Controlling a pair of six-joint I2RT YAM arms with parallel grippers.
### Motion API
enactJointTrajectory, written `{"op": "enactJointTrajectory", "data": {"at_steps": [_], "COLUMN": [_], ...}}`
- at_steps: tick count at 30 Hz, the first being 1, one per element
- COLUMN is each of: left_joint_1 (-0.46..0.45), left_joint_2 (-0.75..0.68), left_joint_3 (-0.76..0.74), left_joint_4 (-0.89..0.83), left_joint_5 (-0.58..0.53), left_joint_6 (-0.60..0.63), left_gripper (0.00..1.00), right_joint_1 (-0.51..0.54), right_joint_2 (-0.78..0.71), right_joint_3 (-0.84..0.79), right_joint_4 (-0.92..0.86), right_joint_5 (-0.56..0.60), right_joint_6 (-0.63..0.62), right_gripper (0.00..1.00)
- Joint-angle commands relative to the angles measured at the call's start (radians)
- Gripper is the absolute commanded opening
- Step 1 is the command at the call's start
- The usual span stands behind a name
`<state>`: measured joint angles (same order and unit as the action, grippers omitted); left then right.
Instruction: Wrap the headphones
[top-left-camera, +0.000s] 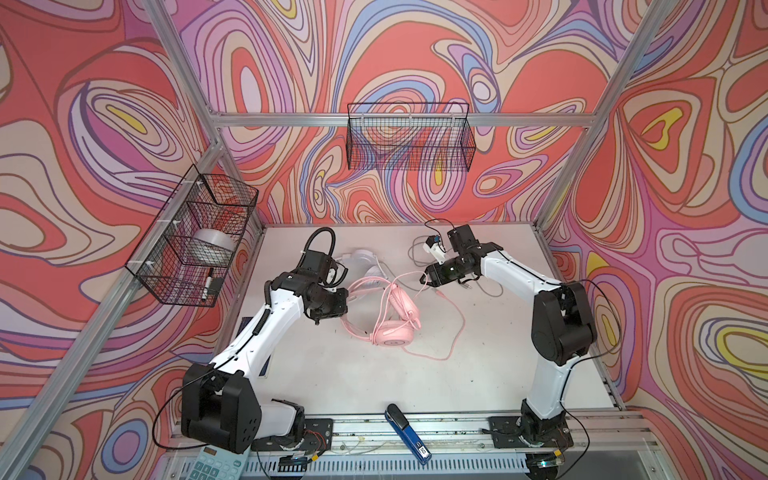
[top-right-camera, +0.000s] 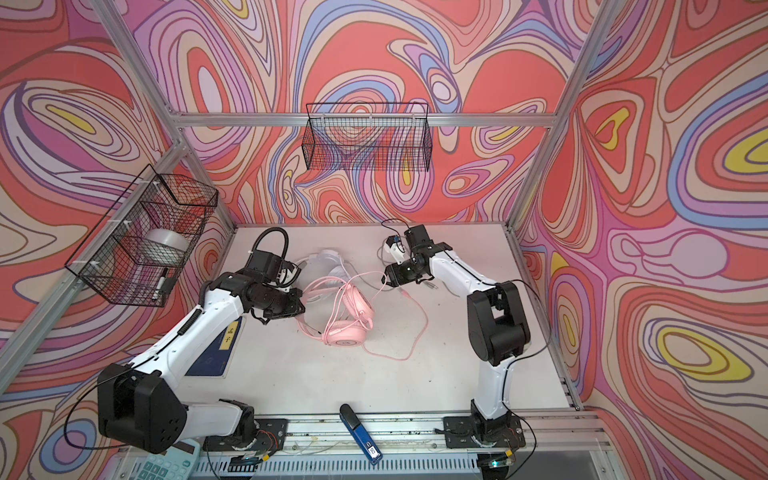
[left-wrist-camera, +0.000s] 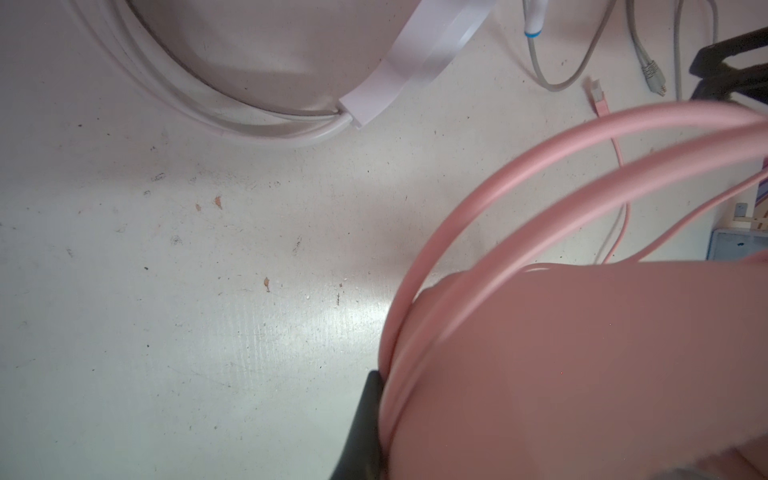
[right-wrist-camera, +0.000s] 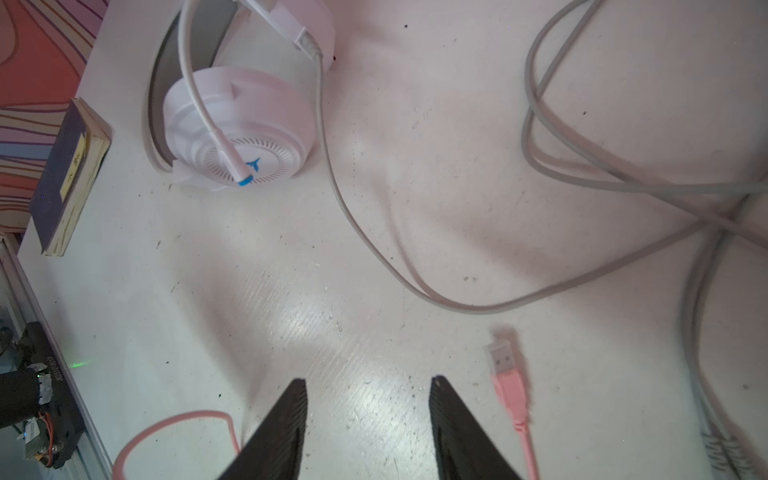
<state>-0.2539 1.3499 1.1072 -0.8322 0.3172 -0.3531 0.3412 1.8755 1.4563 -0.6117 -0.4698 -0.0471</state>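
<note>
The left arm reaches in low over the bench (top-left-camera: 478, 374), elbow bent, its wrist turned toward the centre. The left gripper (top-left-camera: 347, 296) has its jaws pressed together on the double headband of the pink headphones (top-left-camera: 392, 328). In the left wrist view the pink bands run tight against the one black finger (left-wrist-camera: 365, 415) that shows. The right arm folds over from the far side, forearm pointing back to the middle. The right gripper (right-wrist-camera: 368, 380) hangs just above the bench with its jaws spread and nothing between them.

The pink headphones sit mid-bench, their pink cable (top-left-camera: 453, 328) looping loose to the right and ending in a USB plug (right-wrist-camera: 505, 370) just beside the right jaws. The white headphones (right-wrist-camera: 237, 124) lie behind them, with their grey cable (right-wrist-camera: 415, 286) trailing across the scuffed white surface. A book (top-right-camera: 216, 345) lies at the left edge. Swirl-patterned walls enclose the cell and carry two wire baskets (top-left-camera: 409, 137).
</note>
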Motion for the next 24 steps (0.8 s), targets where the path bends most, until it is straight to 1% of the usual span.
{"op": "enactJointTrajectory", "data": {"at_steps": [1,8,14,16,21,24], "left_joint_1": [0.01,0.029,0.053,0.057,0.074,0.079], "left_joint_2": [-0.031,-0.028,-0.028,-0.029,-0.034,-0.031], "left_joint_3": [0.007,0.013,0.003,0.007,0.02,0.022], "left_joint_4": [0.051,0.061,0.093,0.094,0.085,0.088], "left_joint_5": [0.076,0.1,0.136,0.136,0.125,0.122], "left_joint_6": [-0.034,-0.049,-0.089,-0.098,-0.113,-0.121], "left_gripper": [0.0,0.0,0.0,0.0,0.0,0.0], "right_joint_1": [-0.004,-0.004,-0.004,-0.003,0.002,0.026], "right_joint_2": [-0.063,-0.206,-0.26,-0.273,-0.303,-0.332], "right_joint_3": [-0.118,-0.402,-0.543,-0.568,-0.564,-0.562], "right_joint_4": [0.12,0.301,0.361,0.357,0.216,0.146], "right_joint_5": [-0.036,-0.069,-0.099,-0.093,0.039,0.081], "right_joint_6": [0.067,0.184,0.221,0.22,0.211,0.188], "right_gripper": [0.52,0.54,0.56,0.56,0.56,0.56]}}
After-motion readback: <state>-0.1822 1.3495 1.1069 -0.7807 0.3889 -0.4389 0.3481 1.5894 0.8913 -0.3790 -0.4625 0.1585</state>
